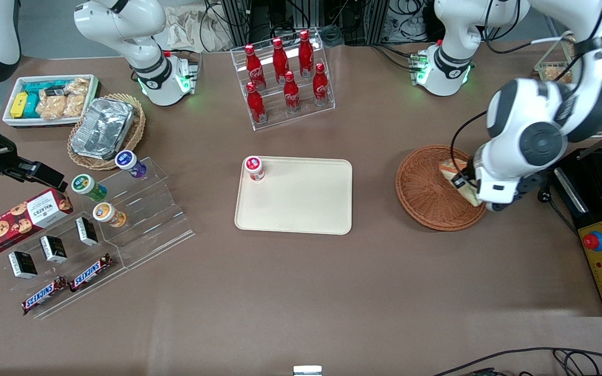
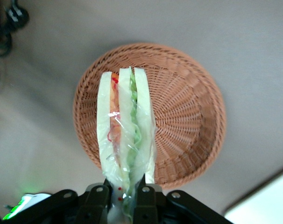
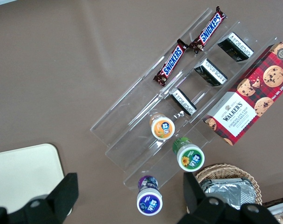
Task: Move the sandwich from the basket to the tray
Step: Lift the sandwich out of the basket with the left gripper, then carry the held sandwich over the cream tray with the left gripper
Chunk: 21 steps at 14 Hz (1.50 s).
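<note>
The sandwich (image 2: 125,128), a wrapped wedge of white bread with green, orange and red filling, is clamped between my gripper's (image 2: 123,196) two black fingers and held above the round reddish-brown wicker basket (image 2: 188,116). From the front, the gripper (image 1: 467,184) hangs over the basket (image 1: 426,188) at its edge toward the working arm's end, with part of the sandwich (image 1: 452,168) showing beside the wrist. The cream-beige tray (image 1: 301,201) lies flat at mid-table, toward the parked arm's side of the basket.
A small red-capped jar (image 1: 254,168) stands on one tray corner. A rack of red bottles (image 1: 284,75) sits farther from the front camera. A clear stepped stand (image 1: 123,209) with cups and snack bars and a tan basket with foil pan (image 1: 105,130) lie toward the parked arm's end. A yellow control box (image 1: 601,250) sits beside the basket.
</note>
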Motion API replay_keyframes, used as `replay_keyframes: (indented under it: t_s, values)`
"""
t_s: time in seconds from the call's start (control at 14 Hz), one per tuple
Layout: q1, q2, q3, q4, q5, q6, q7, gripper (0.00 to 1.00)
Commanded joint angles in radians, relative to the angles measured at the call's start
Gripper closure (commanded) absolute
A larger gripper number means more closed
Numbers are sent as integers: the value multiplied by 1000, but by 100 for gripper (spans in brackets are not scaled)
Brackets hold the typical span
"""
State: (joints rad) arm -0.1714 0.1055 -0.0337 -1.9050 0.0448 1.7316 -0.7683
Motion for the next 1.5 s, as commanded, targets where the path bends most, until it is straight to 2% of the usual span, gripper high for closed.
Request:
replay_keyframes:
  t_s: [0.0,0.14,0.29,0.64,0.93,1.14,1.43]
  values:
    - [7,22,5,171,10,-172,119,100]
    - [19,16,3,265,9,-239,229,100]
    - [24,8,3,297,-18,-248,259,100]
    - [23,-7,2,304,-22,-262,277,100]
    - [-31,2,-32,299,-32,-261,247,100]
    - [-40,14,-41,305,-138,-250,202,100]
    - [-118,97,-109,360,-143,-218,207,100]
